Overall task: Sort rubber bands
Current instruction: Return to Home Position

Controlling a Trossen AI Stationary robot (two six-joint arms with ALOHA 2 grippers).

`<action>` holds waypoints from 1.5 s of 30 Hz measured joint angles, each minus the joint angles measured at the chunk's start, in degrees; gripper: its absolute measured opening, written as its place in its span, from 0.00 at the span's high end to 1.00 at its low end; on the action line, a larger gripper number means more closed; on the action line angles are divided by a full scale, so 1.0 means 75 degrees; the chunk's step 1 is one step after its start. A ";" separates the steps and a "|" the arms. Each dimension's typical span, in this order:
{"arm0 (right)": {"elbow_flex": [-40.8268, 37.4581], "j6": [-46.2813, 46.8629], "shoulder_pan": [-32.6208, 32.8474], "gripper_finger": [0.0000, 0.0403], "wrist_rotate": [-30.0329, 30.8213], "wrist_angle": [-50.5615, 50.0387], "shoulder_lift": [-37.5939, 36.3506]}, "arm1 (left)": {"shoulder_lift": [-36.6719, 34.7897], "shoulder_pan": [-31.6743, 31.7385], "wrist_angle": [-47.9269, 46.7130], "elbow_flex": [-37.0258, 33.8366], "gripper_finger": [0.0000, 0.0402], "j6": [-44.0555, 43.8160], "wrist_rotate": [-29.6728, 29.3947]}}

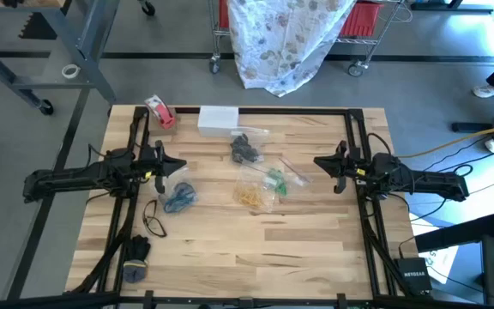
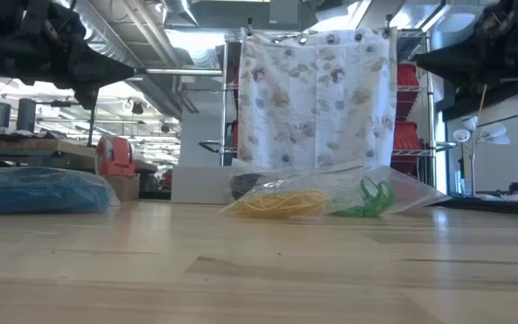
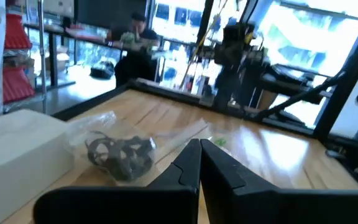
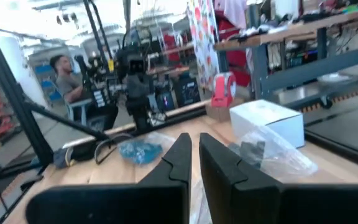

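Note:
Rubber bands lie sorted by colour in clear bags on the wooden table: black (image 1: 245,149), green (image 1: 277,180), tan-yellow (image 1: 251,196) and blue (image 1: 178,197). A pair of black-framed glasses (image 1: 154,219) rests near the blue ones. My left gripper (image 1: 183,163) hovers level above the table's left side, shut and holding nothing; the black bands (image 3: 123,154) lie ahead of it. My right gripper (image 1: 317,160) hovers level at the right side, its fingers (image 4: 182,149) together on nothing, facing the blue bands (image 4: 140,149).
A red-and-white tape roll (image 1: 159,112) and a white box (image 1: 218,118) stand at the far edge. A dark bundle (image 1: 134,257) lies at the near left corner. Bare wood spreads along the near side. People sit at benches beyond the table.

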 joint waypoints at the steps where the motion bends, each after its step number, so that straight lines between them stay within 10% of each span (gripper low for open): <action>1: -0.0090 -0.0004 0.0000 0.94 0.0004 -0.0049 -0.0199 | -0.0198 0.0000 0.0026 -0.0102 1.00 -0.0082 0.0000; 45: -0.0717 -0.0390 0.0003 0.94 -0.0431 -0.0207 -0.0683 | -0.1189 -0.0006 -0.0373 -0.0625 1.00 0.0220 0.0286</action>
